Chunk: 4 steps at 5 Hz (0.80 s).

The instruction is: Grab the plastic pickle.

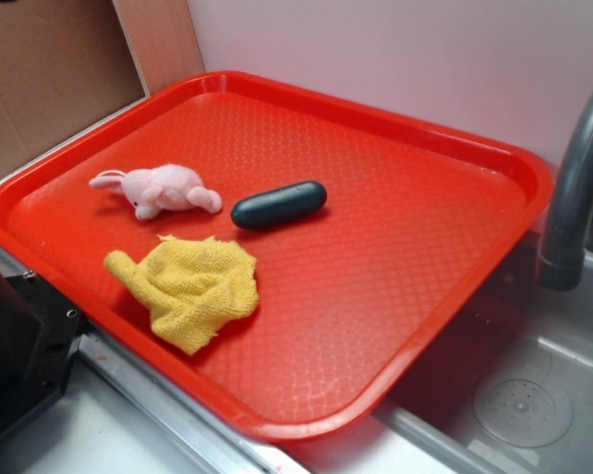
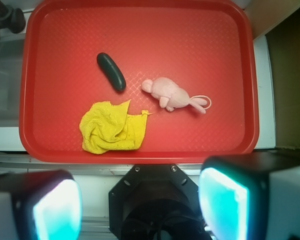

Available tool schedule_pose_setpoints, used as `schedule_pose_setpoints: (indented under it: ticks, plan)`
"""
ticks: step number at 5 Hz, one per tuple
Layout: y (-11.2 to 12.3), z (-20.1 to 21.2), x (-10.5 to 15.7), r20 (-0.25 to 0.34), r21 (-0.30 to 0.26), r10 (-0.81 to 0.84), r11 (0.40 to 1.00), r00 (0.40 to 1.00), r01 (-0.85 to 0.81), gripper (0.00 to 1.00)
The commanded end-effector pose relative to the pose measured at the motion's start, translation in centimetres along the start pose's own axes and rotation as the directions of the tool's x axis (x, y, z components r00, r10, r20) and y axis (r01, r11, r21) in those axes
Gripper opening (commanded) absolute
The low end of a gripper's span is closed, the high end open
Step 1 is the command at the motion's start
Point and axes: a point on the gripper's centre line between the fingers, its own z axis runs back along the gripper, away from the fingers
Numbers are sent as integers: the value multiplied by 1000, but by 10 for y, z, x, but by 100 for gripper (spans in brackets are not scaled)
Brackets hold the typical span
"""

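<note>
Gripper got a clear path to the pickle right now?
Probably yes. The pickle lies bare on the tray, apart from the plush and cloth, nothing over it. The gripper is open, high above.

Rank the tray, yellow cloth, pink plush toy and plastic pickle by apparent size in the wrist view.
1. Red tray, by far the largest.
2. Yellow cloth.
3. Pink plush toy.
4. Plastic pickle, shorter than the toy and slimmer.
</note>
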Motion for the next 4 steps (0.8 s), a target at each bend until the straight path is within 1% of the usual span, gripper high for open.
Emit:
schedule_pose_setpoints:
  ticks: [1, 2, 3, 4]
  plan:
    - [0, 0, 0, 0, 0, 0, 1000, 1000, 0, 100]
    - [2, -10, 12, 19, 4, -19, 1000, 1000, 19, 100]
    - [6, -25, 30, 44, 5, -39, 999, 998, 39, 100]
    - [7, -48, 53, 106, -17, -96, 995, 990, 98, 100]
